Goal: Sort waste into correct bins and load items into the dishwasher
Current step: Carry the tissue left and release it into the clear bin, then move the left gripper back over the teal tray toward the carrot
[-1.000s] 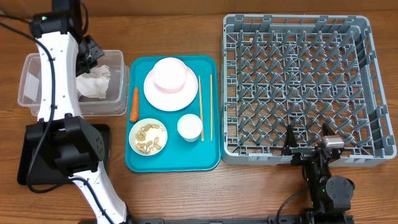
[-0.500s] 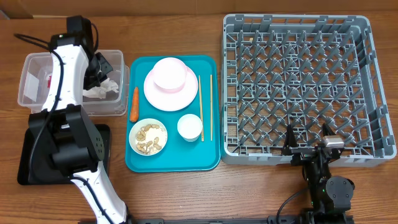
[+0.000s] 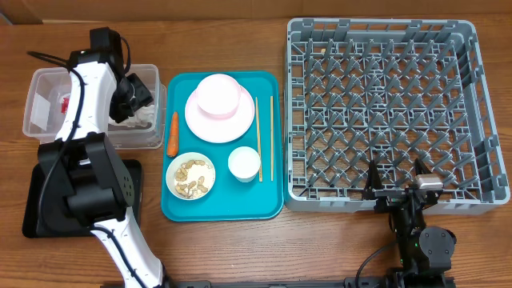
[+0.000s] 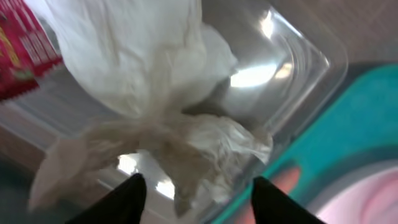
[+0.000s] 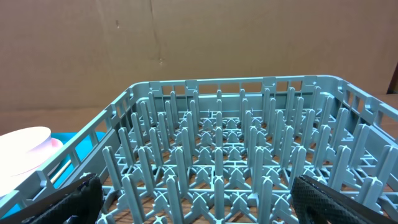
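Note:
My left gripper hovers over the right end of the clear tub, jaws open. Crumpled white paper lies in the tub just below the fingertips, beside a red snack wrapper. On the teal tray lie an orange carrot, a bowl of beige scraps, a white cup, wooden chopsticks and a pink plate carrying a whitish bowl. My right gripper stands open at the front wall of the grey dish rack, nothing between its fingers.
A flat black tray lies at the front left, partly under the left arm's base. The rack's upright pegs fill the right wrist view, with a cardboard wall behind. Bare wooden table shows along the front edge.
The left gripper has dropped slightly toward the tub's right end and its jaws have opened from shut. The white paper has gone down with it into the tub. The right arm has not moved.

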Controlling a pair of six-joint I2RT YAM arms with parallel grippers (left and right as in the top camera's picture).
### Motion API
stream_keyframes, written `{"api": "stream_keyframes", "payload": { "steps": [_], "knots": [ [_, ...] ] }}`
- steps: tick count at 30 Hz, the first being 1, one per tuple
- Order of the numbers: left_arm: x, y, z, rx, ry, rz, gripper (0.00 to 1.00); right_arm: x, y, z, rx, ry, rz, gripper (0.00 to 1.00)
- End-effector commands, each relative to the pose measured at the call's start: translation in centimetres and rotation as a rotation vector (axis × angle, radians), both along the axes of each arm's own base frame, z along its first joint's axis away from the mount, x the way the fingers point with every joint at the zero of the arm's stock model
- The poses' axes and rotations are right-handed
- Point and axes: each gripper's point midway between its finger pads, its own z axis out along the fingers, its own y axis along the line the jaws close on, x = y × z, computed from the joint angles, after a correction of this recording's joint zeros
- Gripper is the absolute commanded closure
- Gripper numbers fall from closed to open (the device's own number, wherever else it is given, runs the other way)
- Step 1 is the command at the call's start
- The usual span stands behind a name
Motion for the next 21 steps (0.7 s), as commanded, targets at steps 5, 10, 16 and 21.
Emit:
{"api": "stream_keyframes", "payload": {
  "steps": [5, 10, 16, 21],
  "knots": [
    [1.7, -0.9, 7.9, -0.026, -0.110, -0.078, 0.39, 0.1, 0.0, -0.3, -0.005, 0.003, -0.001, 0.00],
    [0.5, -1.5, 11.9, -0.052, -0.110, -0.085, 0.34, 0.1, 0.0, -0.3, -0.005, 0.003, -0.001, 0.00],
    [-2.7, -6.8, 12.4, -0.320, -0.017, -0.202, 0.00, 0.1, 0.0, -0.3, -0.005, 0.003, -0.001, 0.00],
    [-4.7, -10.3, 11.6, -0.337, 0.077, -0.335, 0.24, 0.1, 0.0, -0.3, -0.004, 0.003, -0.001, 0.00]
  ]
}}
